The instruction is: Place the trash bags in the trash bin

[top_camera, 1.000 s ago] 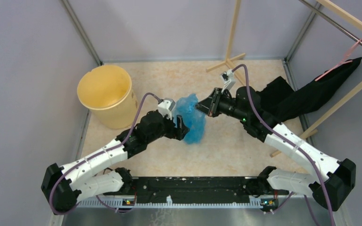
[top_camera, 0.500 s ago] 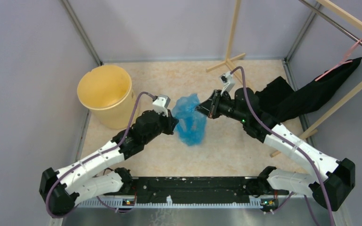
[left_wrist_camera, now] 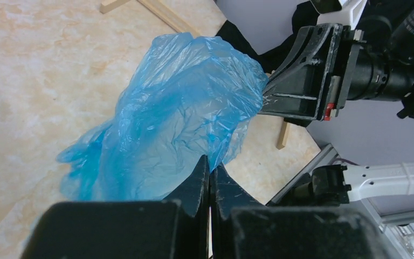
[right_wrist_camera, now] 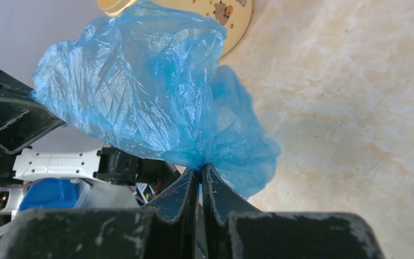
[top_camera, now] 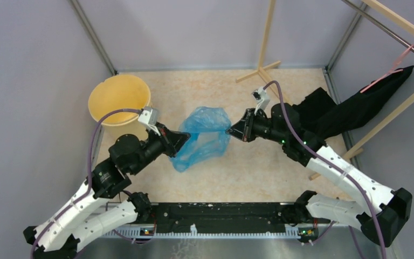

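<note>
Top external: mid-transfer, left pincer [top_camera: 186, 140] and right pincer [top_camera: 230, 130] clamped on opposite edges of the light-blue trash bag [top_camera: 202, 137]; next, probably opening the right pincer, then closing it again.

High view facing down, close wrist views, all sharing bag [top_camera: 202, 135]

Both sets of jaws clamped

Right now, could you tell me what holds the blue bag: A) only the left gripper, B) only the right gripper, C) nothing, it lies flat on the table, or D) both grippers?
D: the left gripper and the right gripper are each shut on an edge of the trash bag, which hangs stretched between them.
</note>
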Robot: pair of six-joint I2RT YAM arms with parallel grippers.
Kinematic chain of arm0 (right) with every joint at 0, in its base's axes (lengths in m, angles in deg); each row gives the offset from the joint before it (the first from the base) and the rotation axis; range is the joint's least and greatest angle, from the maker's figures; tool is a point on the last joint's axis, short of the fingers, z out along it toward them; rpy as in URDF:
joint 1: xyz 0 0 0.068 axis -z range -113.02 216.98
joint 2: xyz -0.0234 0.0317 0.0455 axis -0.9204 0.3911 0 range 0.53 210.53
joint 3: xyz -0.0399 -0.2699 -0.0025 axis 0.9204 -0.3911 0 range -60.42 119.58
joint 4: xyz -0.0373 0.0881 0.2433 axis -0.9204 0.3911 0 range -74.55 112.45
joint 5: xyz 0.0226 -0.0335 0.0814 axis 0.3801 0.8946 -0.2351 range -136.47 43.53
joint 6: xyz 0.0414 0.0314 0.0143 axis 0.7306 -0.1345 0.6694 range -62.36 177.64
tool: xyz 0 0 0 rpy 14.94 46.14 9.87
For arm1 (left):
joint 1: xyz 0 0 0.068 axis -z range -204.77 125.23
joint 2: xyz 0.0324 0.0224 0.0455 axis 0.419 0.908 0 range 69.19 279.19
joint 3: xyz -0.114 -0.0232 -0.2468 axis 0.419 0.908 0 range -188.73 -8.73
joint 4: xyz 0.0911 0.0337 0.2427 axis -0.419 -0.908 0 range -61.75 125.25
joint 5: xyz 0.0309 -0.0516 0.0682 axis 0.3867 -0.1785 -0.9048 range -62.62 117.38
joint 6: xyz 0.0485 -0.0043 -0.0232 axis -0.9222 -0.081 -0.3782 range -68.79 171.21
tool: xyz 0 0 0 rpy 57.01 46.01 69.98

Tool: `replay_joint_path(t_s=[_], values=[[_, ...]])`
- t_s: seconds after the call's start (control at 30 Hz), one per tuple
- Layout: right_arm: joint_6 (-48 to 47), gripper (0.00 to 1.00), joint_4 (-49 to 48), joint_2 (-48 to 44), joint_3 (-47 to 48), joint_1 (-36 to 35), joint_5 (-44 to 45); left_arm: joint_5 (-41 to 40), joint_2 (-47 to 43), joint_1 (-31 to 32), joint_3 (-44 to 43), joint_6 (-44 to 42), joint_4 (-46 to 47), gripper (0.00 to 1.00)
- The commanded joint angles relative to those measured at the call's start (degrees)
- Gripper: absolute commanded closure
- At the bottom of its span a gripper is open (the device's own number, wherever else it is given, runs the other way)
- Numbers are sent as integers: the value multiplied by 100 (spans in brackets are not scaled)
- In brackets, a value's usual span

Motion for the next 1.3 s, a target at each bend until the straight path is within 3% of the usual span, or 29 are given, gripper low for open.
replay_joint_path(t_s=[0.0,0.13,0.33,0.43,0.57,0.67,0.83,0.97,1.03,1.27], values=[[-119,94,209,44,152,33,705,-121,263,9,-463,299,-422,100],[-429,92,332,758,263,303,1308,-724,883,9,-680,567,-957,100],[-1239,88,1097,2056,1179,528,2056,-1225,1576,-21,-606,758,-863,100],[-1348,68,849,1929,969,521,1318,-1617,1639,-67,-587,767,-917,100],[-984,40,11,1408,-155,514,116,-1749,1506,-290,-399,652,-796,100],[-603,34,-619,1288,-887,395,-652,-1665,1454,-489,-257,628,-715,100],[-284,16,-2003,1456,-1585,-337,-330,-1370,1383,-685,-60,644,-569,100],[125,13,-3443,2035,-1955,-436,31,-1225,1299,-719,6,745,-585,100],[251,20,-4284,2421,-2120,-438,245,-1142,1204,-720,104,837,-548,100],[389,24,-5359,3870,-1684,-438,441,-943,915,-718,346,981,-438,100]])
